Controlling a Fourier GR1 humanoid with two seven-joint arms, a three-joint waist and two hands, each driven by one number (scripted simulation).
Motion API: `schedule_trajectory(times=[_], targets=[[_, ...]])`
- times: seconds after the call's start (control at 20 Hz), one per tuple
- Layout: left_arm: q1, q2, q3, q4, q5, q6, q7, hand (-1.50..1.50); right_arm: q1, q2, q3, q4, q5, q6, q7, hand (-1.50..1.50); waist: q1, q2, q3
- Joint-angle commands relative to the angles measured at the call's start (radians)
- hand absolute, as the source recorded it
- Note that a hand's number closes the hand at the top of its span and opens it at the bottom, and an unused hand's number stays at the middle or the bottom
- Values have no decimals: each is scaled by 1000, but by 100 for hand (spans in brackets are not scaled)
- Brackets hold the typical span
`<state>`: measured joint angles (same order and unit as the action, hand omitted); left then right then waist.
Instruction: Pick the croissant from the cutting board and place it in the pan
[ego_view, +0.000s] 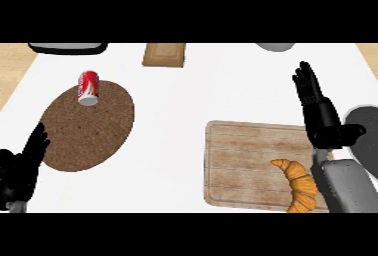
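Finds the croissant (299, 186) lying on the cutting board (244, 160), down in its near right corner, curved tips pointing up and down, untouched by any finger. Shows it just beside the grey right forearm, which crosses the board's right edge and leaves the pastry's right side in view. Places the right hand (317, 107) well beyond the croissant, over the board's far right corner, fingers straight and close together, pointing away from the robot, holding nothing. Makes out a dark grey rounded shape at the right edge, cut off by the frame, most likely the pan (365, 140); sees nothing inside the part that shows. Judges the task barely begun: no grasp, no lift, no carry, no placing done. Leaves everything to do: bring the right hand back toward the croissant, close round it, raise it, move it right over the pan's rim and let go. Notes a short trip, with board and pan near each other. Sets the left hand (22, 167) at the lower left edge, open, fingers up, resting. Further out, picks up a red can (88, 87) lying on the far part of a brown round mat (88, 127), and a wooden box (164, 54) at the far edge.
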<state>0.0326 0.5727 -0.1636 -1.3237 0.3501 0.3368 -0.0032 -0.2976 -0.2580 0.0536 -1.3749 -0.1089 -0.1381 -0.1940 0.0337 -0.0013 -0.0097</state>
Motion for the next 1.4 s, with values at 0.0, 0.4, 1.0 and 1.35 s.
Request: schedule_trajectory(times=[0.0, 0.4, 1.0, 1.35], targets=[[66, -79, 20, 30, 7, -18, -79, 0, 80, 6, 22, -126, -16, 30, 71, 150, -35, -1, 9], [44, -259, -6, -49, 137, 18, 7, 0, 446, -79, 6, -234, 141, -96, -18, 150, -129, -17, 5], [44, -299, -44, -116, 103, 39, 30, 0, 904, 5, 178, -674, 607, -421, 75, -150, -52, 0, 7], [20, -318, -66, -96, 81, 19, 35, 0, 736, -13, 158, -804, 848, -230, 578, -150, -23, 7, 6]])
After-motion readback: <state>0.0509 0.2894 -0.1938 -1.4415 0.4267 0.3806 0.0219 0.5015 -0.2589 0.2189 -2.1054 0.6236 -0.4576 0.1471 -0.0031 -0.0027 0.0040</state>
